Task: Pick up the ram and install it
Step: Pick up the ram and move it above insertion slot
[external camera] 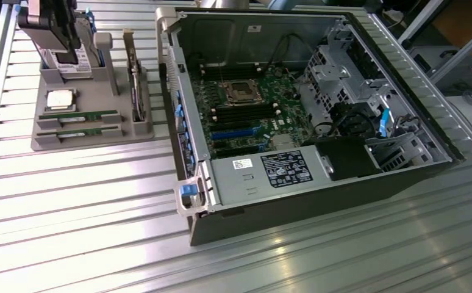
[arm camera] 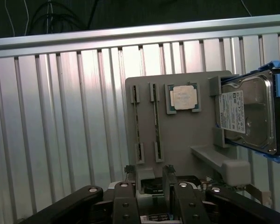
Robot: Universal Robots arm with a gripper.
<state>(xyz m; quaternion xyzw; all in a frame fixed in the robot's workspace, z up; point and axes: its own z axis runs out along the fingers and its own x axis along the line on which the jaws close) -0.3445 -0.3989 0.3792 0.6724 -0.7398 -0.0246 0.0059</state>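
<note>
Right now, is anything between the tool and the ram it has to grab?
Nothing visible. The open tool hangs above the gray holder, and the two ram sticks sit uncovered in it, the processor chip beside them.

The ram sticks (external camera: 79,114) are green with white labels. Their tray (external camera: 57,143) is plain grey and the processor (external camera: 60,99) silver. The surface (external camera: 97,207) is shiny, ribbed silver. The hard drive (arm camera: 247,112) has blue rails and a white label. The gripper (arm camera: 148,186) is black.
</note>
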